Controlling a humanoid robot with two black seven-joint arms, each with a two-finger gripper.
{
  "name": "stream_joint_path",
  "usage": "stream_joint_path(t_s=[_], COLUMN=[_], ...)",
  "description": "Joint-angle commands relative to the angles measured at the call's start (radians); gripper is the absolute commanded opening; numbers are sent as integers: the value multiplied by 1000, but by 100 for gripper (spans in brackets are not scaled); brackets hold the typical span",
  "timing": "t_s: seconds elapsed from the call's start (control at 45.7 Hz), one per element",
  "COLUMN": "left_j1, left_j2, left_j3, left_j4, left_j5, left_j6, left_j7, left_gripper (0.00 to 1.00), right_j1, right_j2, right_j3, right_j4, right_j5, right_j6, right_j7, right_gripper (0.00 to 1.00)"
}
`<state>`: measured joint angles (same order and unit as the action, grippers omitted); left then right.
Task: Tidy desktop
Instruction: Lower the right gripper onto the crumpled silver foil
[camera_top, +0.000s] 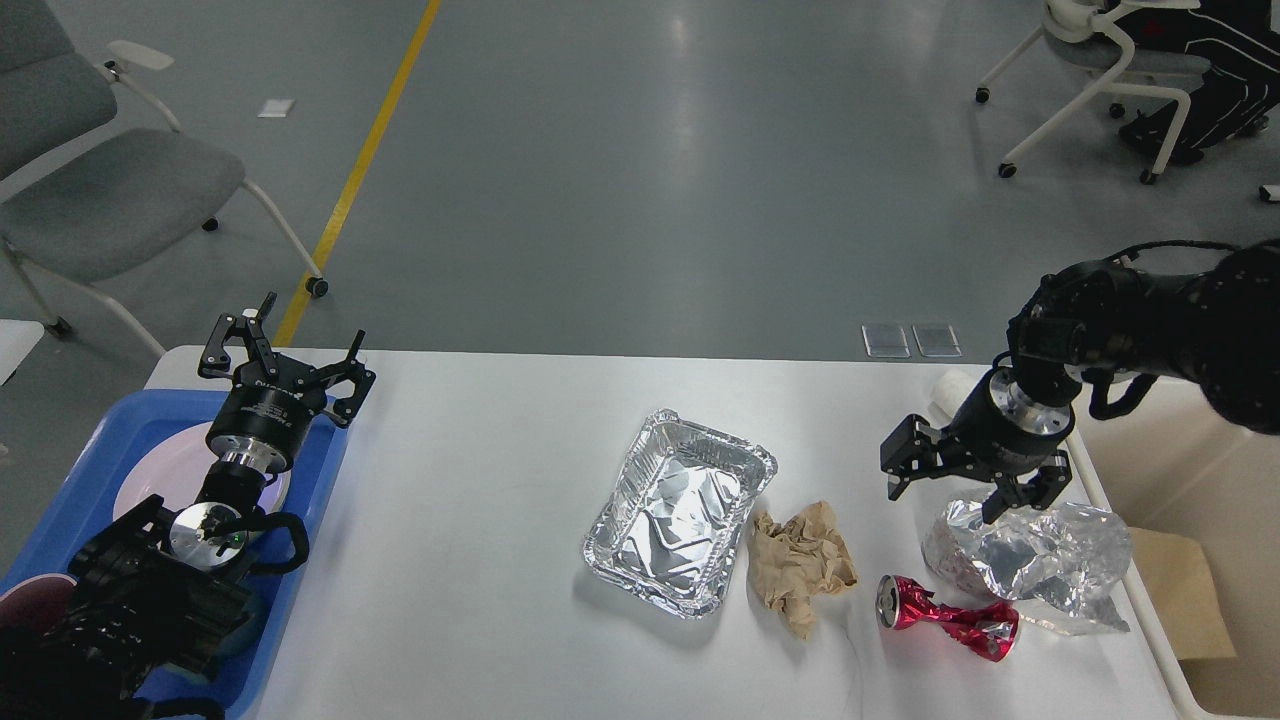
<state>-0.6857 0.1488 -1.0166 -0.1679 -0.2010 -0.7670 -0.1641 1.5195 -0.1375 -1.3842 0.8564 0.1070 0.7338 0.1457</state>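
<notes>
- Head view: the right gripper (945, 492) hung with fingers spread wide, holding nothing, just above the crumpled foil (1030, 560) at the right of the desktop (480, 520)
- Left gripper (285, 350) stood wide apart, empty, over the blue tray (90, 440) at the far left

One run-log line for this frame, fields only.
right gripper: open, above crumpled foil | left gripper: open, over blue tray | desktop: foil container, paper wad, crushed can
</notes>
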Motion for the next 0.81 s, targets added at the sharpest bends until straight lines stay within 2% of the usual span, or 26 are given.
stream_joint_path(t_s=[0.0, 0.328, 0.569, 0.678, 0.722, 0.766, 0.788], left_j1=[0, 0, 0, 0, 0, 0, 0], left_j2=[0, 0, 0, 0, 0, 0, 0], left_j3=[0, 0, 0, 0, 0, 0, 1], left_j4=[-1, -1, -1, -1, -1, -1, 1], left_j5=[0, 0, 0, 0, 0, 0, 0], left_j6=[0, -1, 0, 0, 0, 0, 0], left_j7=[0, 0, 0, 0, 0, 0, 0], left_gripper=[96, 96, 96, 96, 96, 96, 96], right_j1=[-85, -217, -256, -257, -259, -259, -259], right_j2=[-13, -11, -7, -16, -20, -24, -25], right_j3=[28, 31, 79, 97, 94, 93, 93], right_j4=[-14, -85, -93, -85, -82, -82, -82], right_j5=[0, 14, 17, 17, 17, 17, 17], right_j6=[-129, -292, -306, -320, -321, -324, -327], right_j7=[0, -2, -2, -2, -2, -3, -3], right_gripper=[100, 100, 100, 75, 61, 41, 37])
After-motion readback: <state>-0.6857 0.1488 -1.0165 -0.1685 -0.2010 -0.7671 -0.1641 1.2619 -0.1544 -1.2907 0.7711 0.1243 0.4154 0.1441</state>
